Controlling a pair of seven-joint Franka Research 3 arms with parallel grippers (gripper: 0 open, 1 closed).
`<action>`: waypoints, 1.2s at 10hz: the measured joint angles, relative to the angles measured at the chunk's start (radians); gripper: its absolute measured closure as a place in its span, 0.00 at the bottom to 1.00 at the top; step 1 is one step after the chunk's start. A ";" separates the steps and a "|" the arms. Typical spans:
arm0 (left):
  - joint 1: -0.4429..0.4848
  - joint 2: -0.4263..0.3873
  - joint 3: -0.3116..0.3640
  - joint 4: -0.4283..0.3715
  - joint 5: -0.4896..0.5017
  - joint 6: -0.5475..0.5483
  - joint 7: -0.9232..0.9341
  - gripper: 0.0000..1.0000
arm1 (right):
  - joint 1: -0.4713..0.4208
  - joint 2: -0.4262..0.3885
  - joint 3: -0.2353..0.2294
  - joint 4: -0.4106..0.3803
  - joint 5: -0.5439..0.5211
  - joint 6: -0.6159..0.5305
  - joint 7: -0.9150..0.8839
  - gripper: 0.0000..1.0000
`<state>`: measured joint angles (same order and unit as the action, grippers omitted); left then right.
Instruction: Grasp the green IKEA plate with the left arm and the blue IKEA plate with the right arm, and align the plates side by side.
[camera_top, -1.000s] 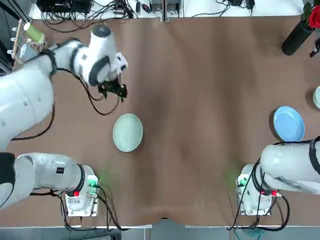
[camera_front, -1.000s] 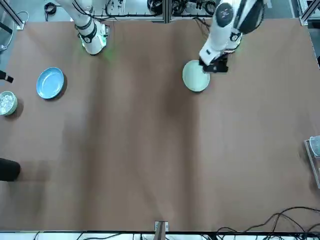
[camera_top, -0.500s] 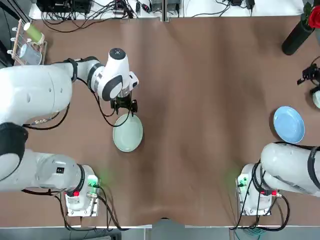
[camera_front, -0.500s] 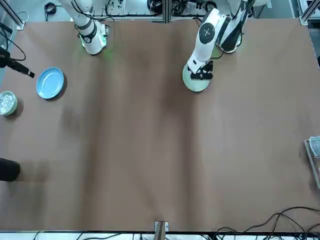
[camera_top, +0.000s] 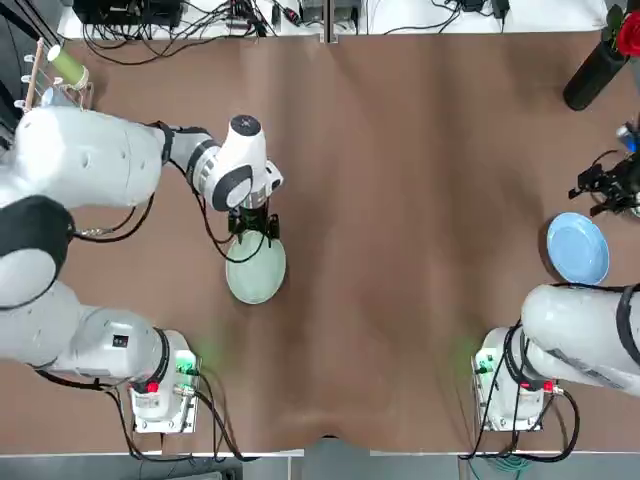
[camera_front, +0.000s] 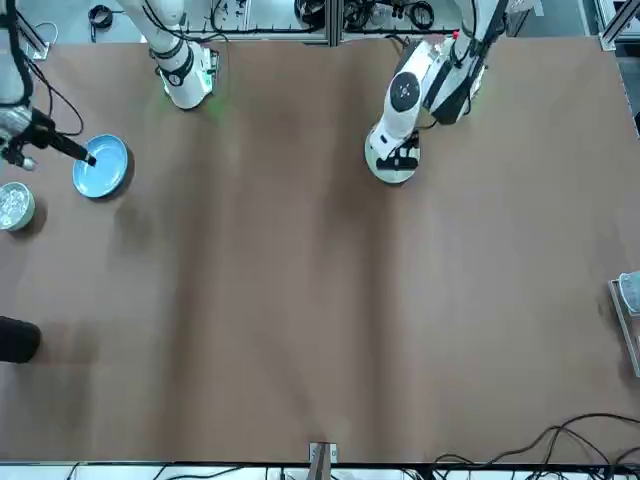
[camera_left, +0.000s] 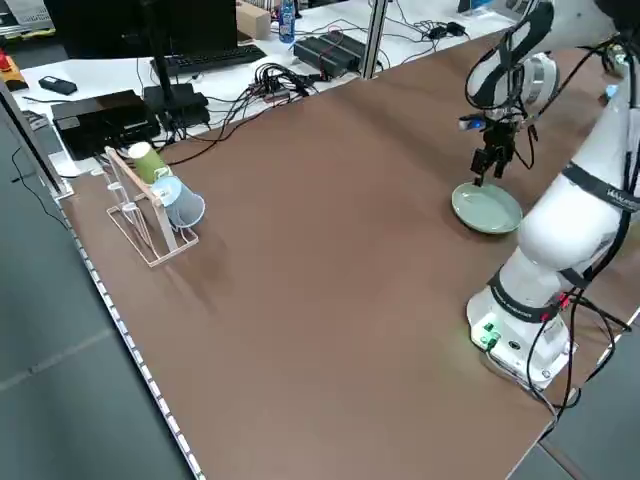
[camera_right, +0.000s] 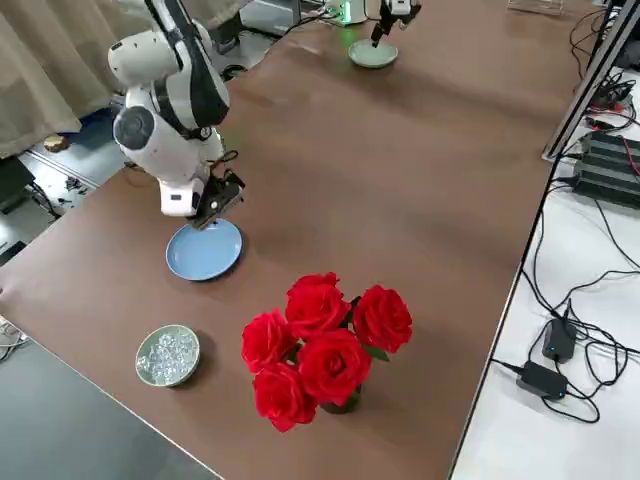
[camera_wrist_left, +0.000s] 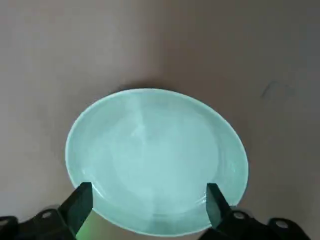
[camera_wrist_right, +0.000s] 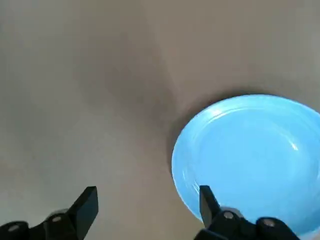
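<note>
The pale green plate (camera_top: 256, 270) lies flat on the brown table, near the left arm's base. My left gripper (camera_top: 253, 226) hangs over its far rim, open. In the left wrist view the fingers (camera_wrist_left: 80, 204) hover over the green plate's rim without touching it. The light blue plate (camera_top: 578, 248) lies near the table's right edge. My right gripper (camera_top: 605, 186) hovers just beyond its far rim, open. In the right wrist view one of its fingers (camera_wrist_right: 207, 201) stands at the blue plate's (camera_wrist_right: 250, 155) edge and the other over bare table.
Red roses in a black vase (camera_right: 320, 345) stand at the far right corner. A small bowl of clear beads (camera_right: 168, 355) sits beside the blue plate at the right edge. A cup rack (camera_left: 150, 205) stands at the far left. Cables run along the far edge.
My left gripper moved right and nearer, from beyond the green plate to over its far rim. My right gripper came into view from the right and dropped toward the blue plate.
</note>
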<state>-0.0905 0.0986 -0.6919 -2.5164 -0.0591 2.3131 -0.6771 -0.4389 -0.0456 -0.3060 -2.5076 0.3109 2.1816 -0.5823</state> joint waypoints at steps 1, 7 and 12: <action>0.000 0.026 0.000 0.000 0.005 0.011 -0.001 0.00 | -0.018 0.059 -0.001 -0.002 0.051 0.015 -0.075 0.11; 0.033 0.122 0.010 0.020 0.120 0.041 -0.018 0.00 | -0.119 0.256 0.001 -0.003 0.188 0.041 -0.309 0.11; 0.034 0.205 0.016 0.050 0.140 0.101 -0.039 0.00 | -0.093 0.295 0.023 -0.012 0.327 0.034 -0.377 0.11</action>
<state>-0.0560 0.3041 -0.6760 -2.4662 0.0811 2.4139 -0.7158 -0.5319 0.2497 -0.2831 -2.5193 0.6377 2.2152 -0.9589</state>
